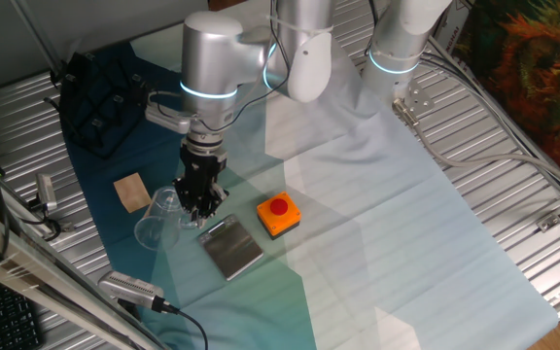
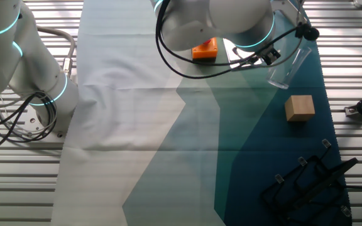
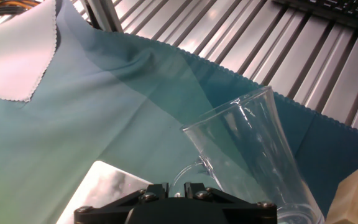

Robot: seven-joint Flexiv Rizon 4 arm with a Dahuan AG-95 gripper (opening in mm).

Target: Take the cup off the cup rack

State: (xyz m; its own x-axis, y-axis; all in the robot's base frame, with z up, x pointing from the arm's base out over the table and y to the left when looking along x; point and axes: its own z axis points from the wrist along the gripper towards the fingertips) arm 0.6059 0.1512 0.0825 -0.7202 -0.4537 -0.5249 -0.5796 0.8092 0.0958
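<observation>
The cup (image 1: 159, 218) is clear glass and leans over the teal cloth, well away from the cup rack (image 1: 100, 97), a black frame with pegs at the far left. My gripper (image 1: 200, 208) stands right beside the cup, its fingers shut on the side handle (image 3: 192, 173). In the hand view the cup (image 3: 253, 146) fills the right side, its mouth pointing away, and my gripper (image 3: 176, 188) sits at the bottom edge. The other fixed view shows the cup (image 2: 288, 65) tilted under the arm and the cup rack (image 2: 312, 182) at the bottom right.
A wooden block (image 1: 130, 192) lies left of the cup. A grey metal plate (image 1: 231, 245) lies just in front of the gripper, and an orange box with a red button (image 1: 278, 214) sits to its right. Ribbed metal table and cables surround the cloth.
</observation>
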